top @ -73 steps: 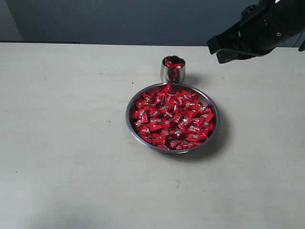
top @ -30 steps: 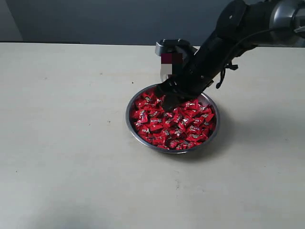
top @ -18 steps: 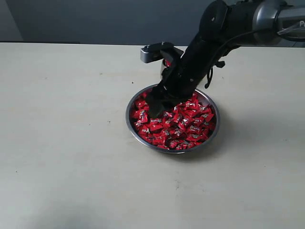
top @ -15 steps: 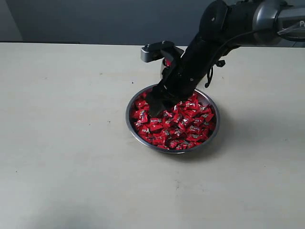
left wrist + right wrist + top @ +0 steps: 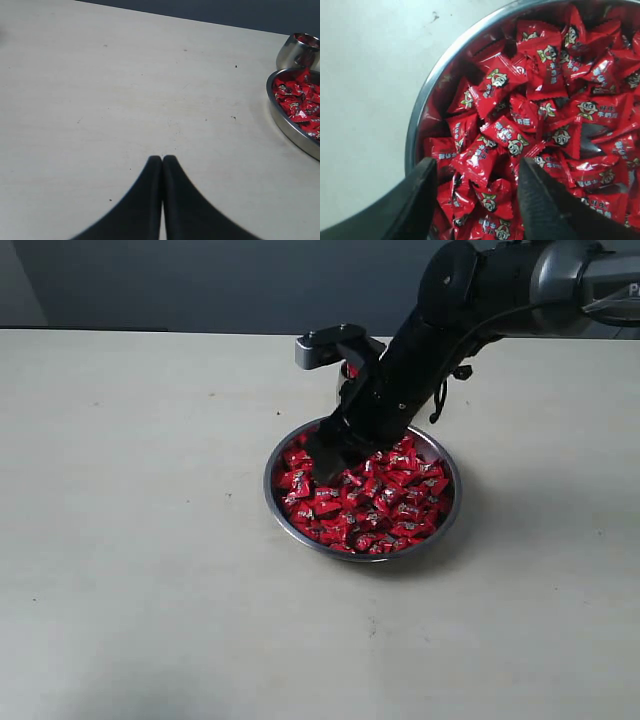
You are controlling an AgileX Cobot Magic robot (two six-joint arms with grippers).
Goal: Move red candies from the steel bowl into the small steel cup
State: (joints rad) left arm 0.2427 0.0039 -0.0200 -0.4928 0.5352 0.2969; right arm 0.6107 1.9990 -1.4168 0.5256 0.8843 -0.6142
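The steel bowl (image 5: 275,502) sits mid-table, heaped with red candies (image 5: 385,505). My right gripper (image 5: 325,465) reaches down into the bowl's left part, its tips just above the candies. In the right wrist view this gripper (image 5: 476,172) is open, with its fingers (image 5: 422,192) on either side of a few red candies (image 5: 485,155) near the bowl rim (image 5: 427,95). The small steel cup (image 5: 298,50) stands just beyond the bowl (image 5: 287,127) with red candies in it. In the exterior view the right arm almost entirely hides the cup. My left gripper (image 5: 162,159) is shut over bare table.
The pale table (image 5: 140,540) spreads wide to the left of and in front of the bowl. A dark wall (image 5: 200,280) runs behind the table's far edge.
My right arm came down from the upper right into the bowl. Its gripper opened, and over the last second it has held nearly still. The left gripper was already shut and has not moved.
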